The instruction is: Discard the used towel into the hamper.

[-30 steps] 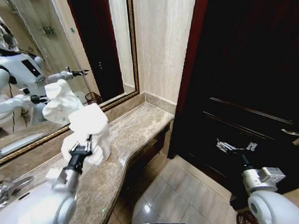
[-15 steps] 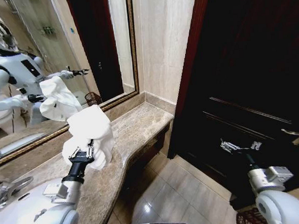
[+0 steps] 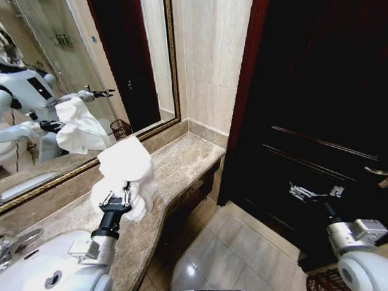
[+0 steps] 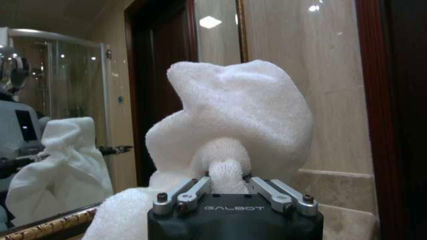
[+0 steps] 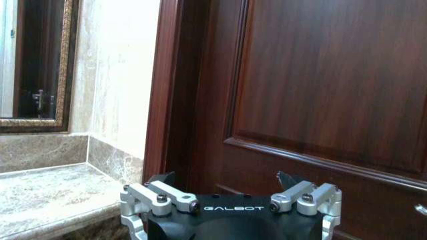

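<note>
White towel (image 3: 125, 168) bunched and lifted above the marble worktop (image 3: 176, 170), pinched in the left gripper (image 3: 118, 201); fingers (image 4: 194, 189) clamped tight on a gathered fold. Hamper (image 3: 326, 283) sits on the floor at lower right, rim partly visible beside the right arm. Right gripper (image 3: 313, 192) hovers before the dark wooden door (image 3: 322, 78), fingers spread, holding nothing. "GALBOT" printed on both gripper bodies.

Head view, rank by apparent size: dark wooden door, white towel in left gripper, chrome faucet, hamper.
1. Dark wooden door, by far the largest.
2. White terry towel, clamped in the left gripper over the marble counter.
3. Chrome faucet.
4. Reddish-brown wire hamper: cut off by the frame edge, so its rank against the faucet is unsure.
</note>
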